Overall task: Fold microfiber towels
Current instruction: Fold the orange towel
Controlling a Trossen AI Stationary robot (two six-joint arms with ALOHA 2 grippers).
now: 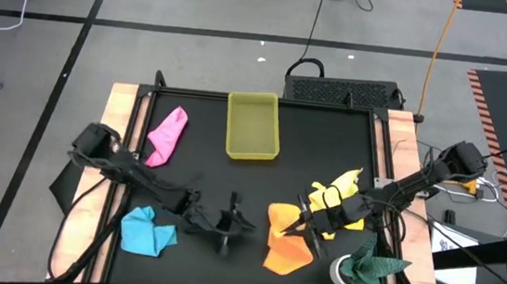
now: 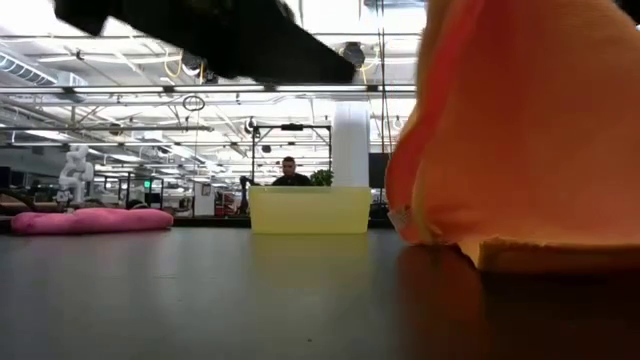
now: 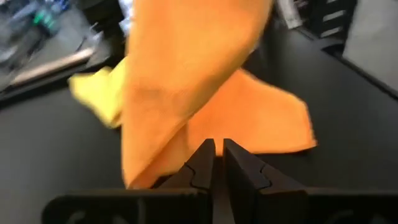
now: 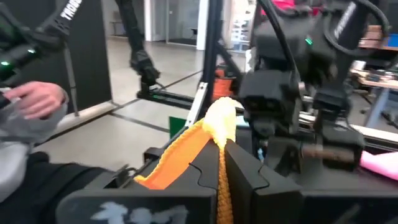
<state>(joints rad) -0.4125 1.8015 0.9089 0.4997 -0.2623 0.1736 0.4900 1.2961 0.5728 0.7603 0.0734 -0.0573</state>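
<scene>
My right gripper (image 1: 304, 223) holds up the orange towel (image 1: 286, 243), whose lower end lies on the black table (image 1: 329, 131). In the low view this towel (image 2: 520, 130) fills the right side. My left gripper (image 3: 217, 149) stands just left of it near the table's middle, its fingers shut with nothing between them. The yellow towel (image 1: 337, 192) lies crumpled beside the right gripper. The pink towel (image 1: 167, 134) lies at the far left. The light blue towel (image 1: 147, 232) lies bunched at the near left. My right gripper pinches a bunched fold of the orange towel (image 4: 219, 121) between its two fingers (image 4: 245, 171). The fingers come in about level from the table's right side. The towel hangs below the hold, and its lower part (image 2: 530, 255) rests on the table.
A yellow tray (image 1: 253, 125) stands at the far middle. A dark green plant stands at the near right corner in a white pot (image 1: 342, 272). A person (image 2: 290, 172) sits beyond the table, and a hand (image 4: 37, 99) shows in the right wrist view.
</scene>
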